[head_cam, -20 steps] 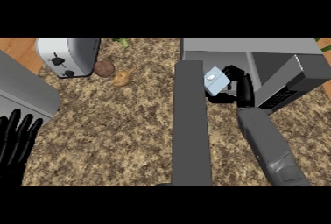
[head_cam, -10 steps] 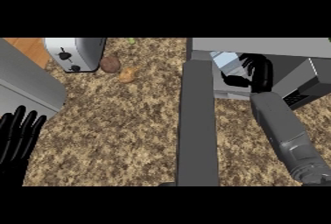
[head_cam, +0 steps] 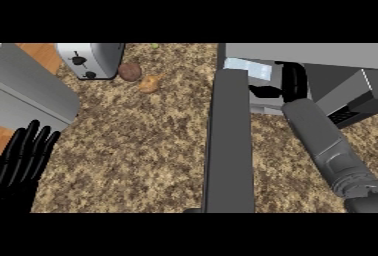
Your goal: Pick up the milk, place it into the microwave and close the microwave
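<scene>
Uncurled since half a second ago, over at the right hand (head_cam: 294,82): fingers straight now and pointing up the view, thumb poking out to the left. Released, then, with no clasp round the milk (head_cam: 246,67). Shifted a shade left of that hand as well, set against the earlier view.

And the milk itself? Pale blue and white, lying in the mouth of the microwave (head_cam: 310,49), at the opening's left end, just beside the top of the open door (head_cam: 230,145). Hard to say whether touching the fingers or just shy of them. Thumb below the milk's right corner, apart from it as far as can be seen. Behind the hand, a grey forearm (head_cam: 325,145) slanting down to the lower right corner.

As for the door: swung wide, a long dark slab seen edge-on, running down the middle of the speckled counter (head_cam: 148,150).

Over at the left edge, the left hand (head_cam: 26,160): open, fingers up, resting.

Top left, a silver toaster (head_cam: 92,57). Just beside it, a brown potato (head_cam: 130,71). Near that, but apart from it, a smaller orange-tan lump (head_cam: 150,84). Along the left side, a slanted grey panel (head_cam: 33,92), above the left hand.
</scene>
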Controlling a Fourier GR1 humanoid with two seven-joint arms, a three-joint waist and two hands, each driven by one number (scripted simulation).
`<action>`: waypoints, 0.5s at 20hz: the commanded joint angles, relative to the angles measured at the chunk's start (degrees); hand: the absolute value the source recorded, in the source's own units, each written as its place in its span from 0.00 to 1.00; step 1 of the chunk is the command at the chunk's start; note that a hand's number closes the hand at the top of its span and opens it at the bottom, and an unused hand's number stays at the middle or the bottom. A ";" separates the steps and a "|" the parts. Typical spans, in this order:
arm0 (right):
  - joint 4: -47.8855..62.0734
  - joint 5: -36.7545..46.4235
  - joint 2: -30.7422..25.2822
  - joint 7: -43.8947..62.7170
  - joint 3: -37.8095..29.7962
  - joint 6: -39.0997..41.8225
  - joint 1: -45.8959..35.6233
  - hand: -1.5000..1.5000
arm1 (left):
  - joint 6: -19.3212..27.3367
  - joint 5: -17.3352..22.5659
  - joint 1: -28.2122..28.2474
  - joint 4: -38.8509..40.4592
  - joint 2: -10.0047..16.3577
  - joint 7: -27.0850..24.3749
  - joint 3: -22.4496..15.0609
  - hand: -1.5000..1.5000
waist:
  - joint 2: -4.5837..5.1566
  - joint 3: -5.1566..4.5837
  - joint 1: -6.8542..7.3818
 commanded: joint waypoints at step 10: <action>1.15 -0.32 2.92 0.37 -1.13 -0.70 -2.09 0.00 | 0.55 -2.90 1.59 -2.69 -0.84 -0.18 -1.59 0.00 | -0.30 0.03 -0.63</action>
